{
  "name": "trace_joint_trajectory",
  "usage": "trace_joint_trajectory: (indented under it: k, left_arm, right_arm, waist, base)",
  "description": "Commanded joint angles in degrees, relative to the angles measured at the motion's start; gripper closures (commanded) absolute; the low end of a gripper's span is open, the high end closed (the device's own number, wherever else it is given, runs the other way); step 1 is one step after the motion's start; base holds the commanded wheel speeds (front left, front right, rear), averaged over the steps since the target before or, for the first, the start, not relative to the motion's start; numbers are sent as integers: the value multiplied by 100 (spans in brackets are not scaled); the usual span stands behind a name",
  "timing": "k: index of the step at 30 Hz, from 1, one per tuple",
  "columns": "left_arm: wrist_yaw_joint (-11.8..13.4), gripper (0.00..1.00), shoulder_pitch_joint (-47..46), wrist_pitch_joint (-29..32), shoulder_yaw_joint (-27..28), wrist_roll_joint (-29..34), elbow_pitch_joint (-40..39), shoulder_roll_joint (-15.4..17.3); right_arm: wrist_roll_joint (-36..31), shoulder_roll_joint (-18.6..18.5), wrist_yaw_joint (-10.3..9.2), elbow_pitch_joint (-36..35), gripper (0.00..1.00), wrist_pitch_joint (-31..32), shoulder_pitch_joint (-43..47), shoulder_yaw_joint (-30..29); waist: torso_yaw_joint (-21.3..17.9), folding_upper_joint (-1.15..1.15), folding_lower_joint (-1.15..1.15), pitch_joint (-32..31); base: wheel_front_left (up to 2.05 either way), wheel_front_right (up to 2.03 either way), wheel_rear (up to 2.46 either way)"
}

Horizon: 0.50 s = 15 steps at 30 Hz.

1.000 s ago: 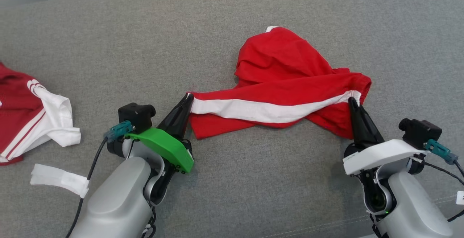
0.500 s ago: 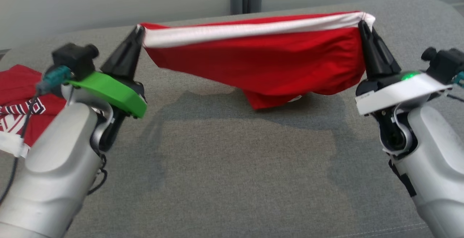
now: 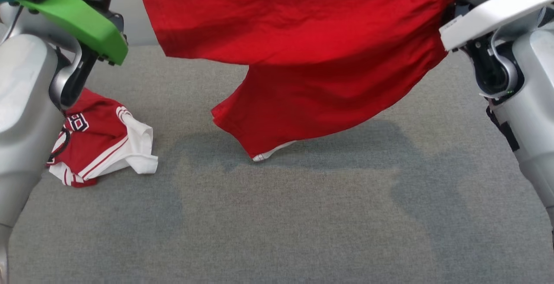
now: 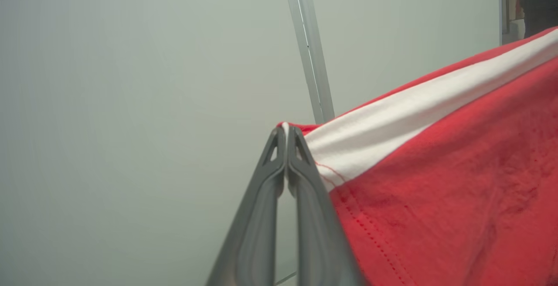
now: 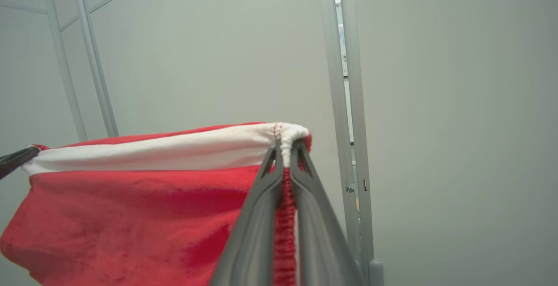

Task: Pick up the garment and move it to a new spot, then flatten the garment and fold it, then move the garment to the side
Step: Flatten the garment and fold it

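Left tool (image 4: 286, 132) and right tool (image 5: 285, 147) pinch the garment (image 3: 303, 28) aloft

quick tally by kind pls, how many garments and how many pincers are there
garments: 2 (red shorts hanging in the air, red and white jersey lying on the grey cushion)
pincers: 2 (left pincer, right pincer, each shut on a top corner of the shorts)
total: 4

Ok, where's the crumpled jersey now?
Head view, left side: the jersey lies crumpled on the grey cushion beside the left arm, left of the hanging garment.
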Motion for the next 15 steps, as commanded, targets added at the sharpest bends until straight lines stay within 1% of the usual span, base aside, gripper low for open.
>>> trace_joint_trajectory:
  k: [1,5,7,9,11,15]
  left_arm:
    - [12,100,-149,3,-30,26,61,25]
    - [12,100,-778,-20,-386,312,86,27]
    - [12,100,-1024,-93,-446,372,164,-19]
    - [20,100,-1355,-163,-392,480,288,-99]
    - [72,100,-1703,-233,-374,723,383,-165]
    - [301,100,-2292,-299,-268,1218,436,-302]
  right_arm:
    - [-23,-44,-8,92,100,41,-139,21]
    - [-332,-137,-7,337,100,164,-815,356]
    - [-466,-146,-7,555,100,83,-1153,349]
    - [-630,-137,-7,774,100,-33,-1568,294]
    - [-847,-119,-7,999,100,-159,-1953,231]
    - [-1235,-132,-8,1409,100,-329,-2663,84]
  waist:
    - [48,0,0,380]
    - [131,0,0,1047]
    - [164,0,0,1320]
    - [211,0,0,1573]
    - [263,0,0,1766]
    - [349,0,0,2028]
  base:
    - [0,0,0]
    - [0,0,0]
    - [0,0,0]
    - [0,0,0]
    - [0,0,0]
    - [0,0,0]
